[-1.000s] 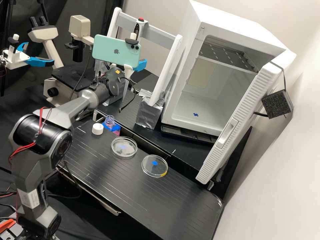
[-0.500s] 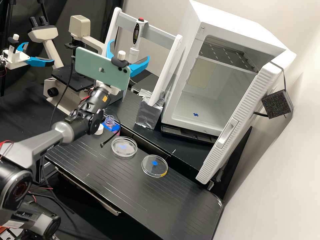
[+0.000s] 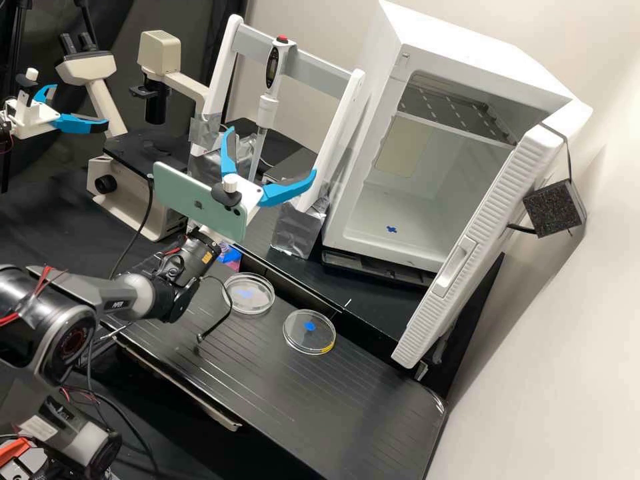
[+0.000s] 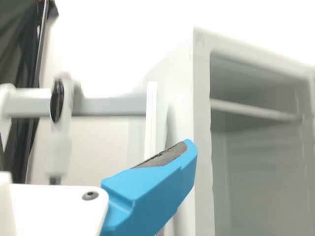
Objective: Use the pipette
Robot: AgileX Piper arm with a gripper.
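Nearest the camera, your arm (image 3: 120, 297) is leaning in over the black tabletop (image 3: 287, 413), where one clear dish (image 3: 257, 300) is lying just beside the forearm and a second dish (image 3: 310, 343) is lying a little apart from the first. Farther along the arm, a green phone (image 3: 200, 203) is riding behind the hand (image 3: 272, 152). Your hand is standing spread, its two blue fingers wide apart and pinching nothing.

Beyond it, the pipette (image 3: 267, 107) is hanging nearly upright, tip down, from the grey crossbar (image 3: 320, 73) of the white stand (image 3: 335, 137). In the high view its lower shaft is passing across the gap between your fingers, but that is probably just the line of sight, since the wrist view is placing the pipette ahead of the hand. Past the stand, the white cabinet (image 3: 480, 47) is standing with its door (image 3: 487, 200) open.

You are seemingly drawing the open hand back, away from the pipette. The next move is calling for you to bring the open hand farther back, clear of the pipette and the stand. A sideways error is risking a nudge against the stand or the pipette.
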